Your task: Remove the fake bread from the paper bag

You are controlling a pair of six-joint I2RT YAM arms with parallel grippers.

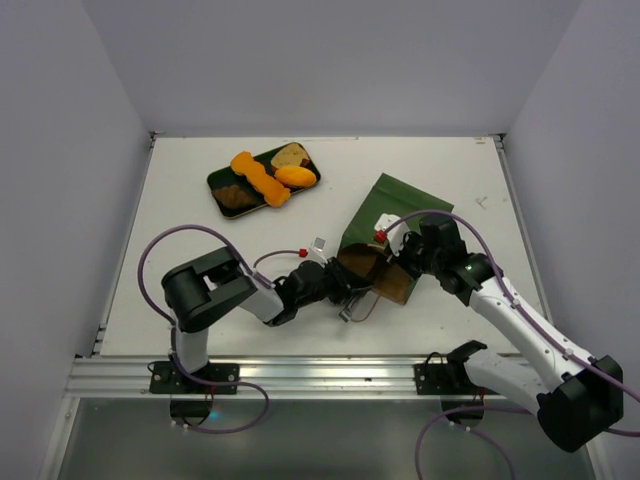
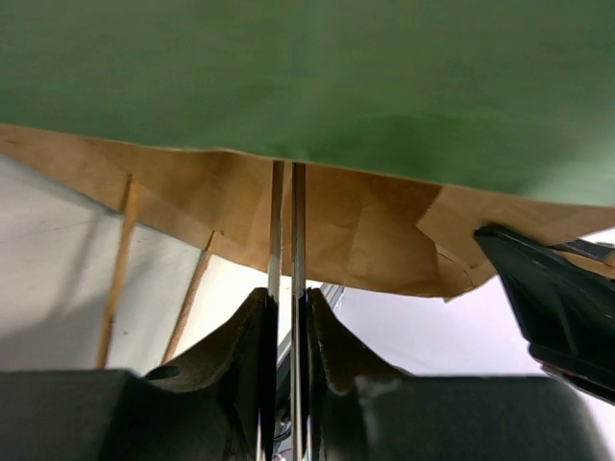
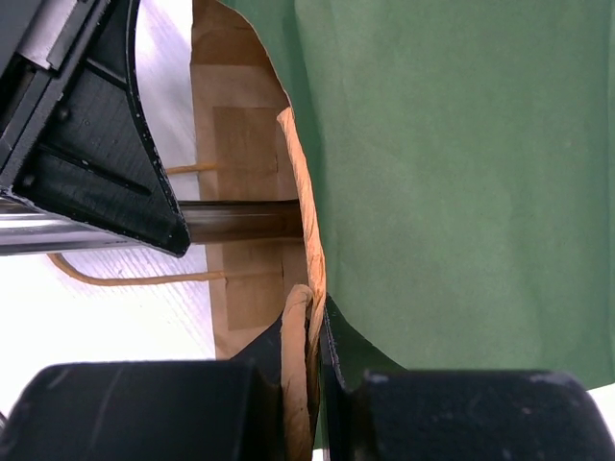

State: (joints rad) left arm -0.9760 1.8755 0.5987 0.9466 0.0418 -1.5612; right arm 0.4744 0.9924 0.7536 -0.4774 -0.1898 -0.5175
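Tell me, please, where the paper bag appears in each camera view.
Top external: the paper bag lies on its side right of centre, mouth toward the arms.
Left wrist: its green outside fills the top, brown lining beneath.
Right wrist: its green wall fills the right half.
Shared landmark: the kraft rim of its mouth.

— Where did I have the top camera?
— High and behind the arm bases, facing down and forward, far enough back to take in the whole table [image 1: 200, 210].
— And my wrist cameras?
— Both rode close. The left one looked out past the left gripper [image 2: 285, 298], right up against the paper bag [image 2: 384, 77]. The right one looked past the right gripper [image 3: 312, 322], just as tight.
— Shared ground?
— The bag's open rim, in all three.
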